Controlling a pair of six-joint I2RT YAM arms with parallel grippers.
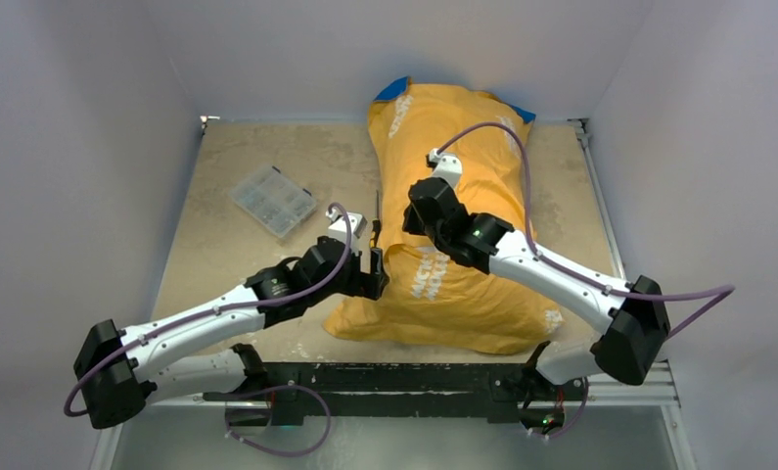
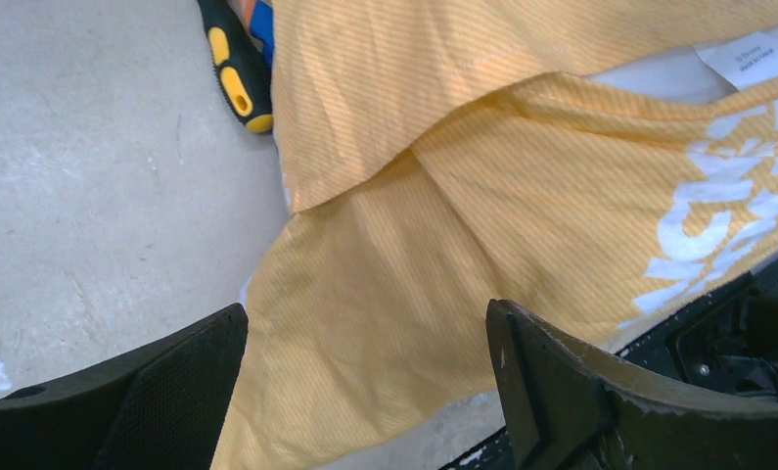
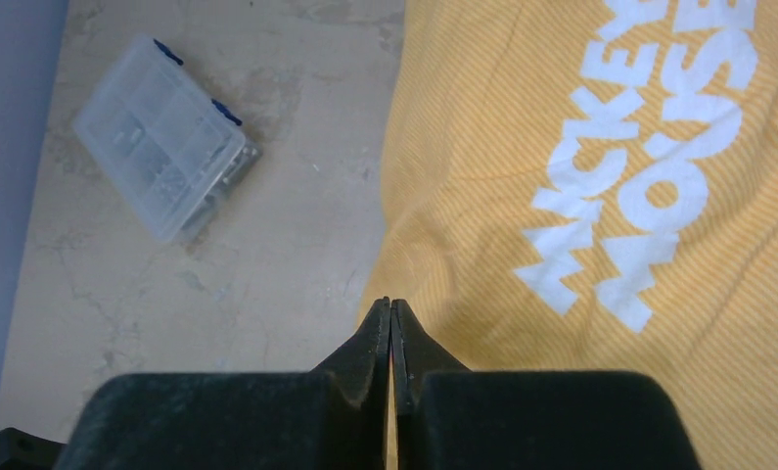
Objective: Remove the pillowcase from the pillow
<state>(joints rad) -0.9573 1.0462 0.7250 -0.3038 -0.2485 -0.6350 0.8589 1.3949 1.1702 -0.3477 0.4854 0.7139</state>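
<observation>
The pillowcase (image 1: 443, 196), orange-yellow with fine stripes, lies in the middle of the tabletop (image 1: 228, 166), stretched from the far wall towards the near edge. White "MICKEY MOUSE" lettering (image 3: 639, 157) is printed on it, and blue edging (image 1: 392, 89) shows at its far end. It is wrapped around the pillow (image 2: 659, 73) and hides nearly all of it. From the left wrist we see only a small strip of white cushion with a sewn label (image 2: 756, 54) showing from under a fold of the fabric.

The right tool (image 3: 391, 308) is on top of the bundle, above its left edge. Its fingers are pressed together tip to tip. We cannot tell whether any fabric is caught between them.

The left tool (image 2: 365, 323) is at the near left side of the pillowcase with its fingers (image 2: 169, 392) wide apart. A loose flap of the orange cloth lies under the gap, and nothing is gripped.

Just beside the left edge of the pillowcase, a screwdriver with a black and yellow handle (image 2: 233, 69) lies on the tabletop. Further left, well apart from the fabric, is a clear plastic compartment box (image 1: 272, 200) with blue latches. It lies flat and is turned at an angle to the table edges.
</observation>
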